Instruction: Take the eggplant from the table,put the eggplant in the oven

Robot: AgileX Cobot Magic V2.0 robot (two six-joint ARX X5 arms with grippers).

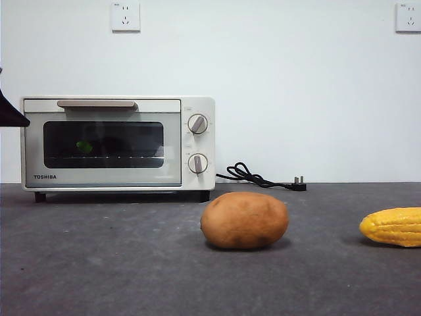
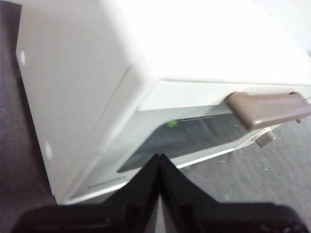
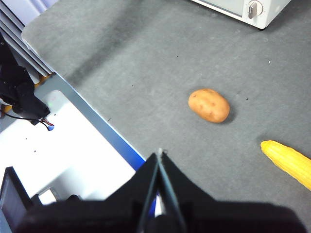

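Eggplant [image 1: 84,146] (green cap only) behind oven [image 1: 118,143] glass.

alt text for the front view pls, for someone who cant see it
A cream-white toaster oven stands with its door closed at the back left of a dark grey table, a green speck showing behind its dark glass. A brown potato lies in front, a yellow corn cob at the right edge, and a black gripper tip pokes in beside the oven's left side.

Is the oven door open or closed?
Closed. The oven door stands flat against its front, handle up top, and something green shows behind the glass.
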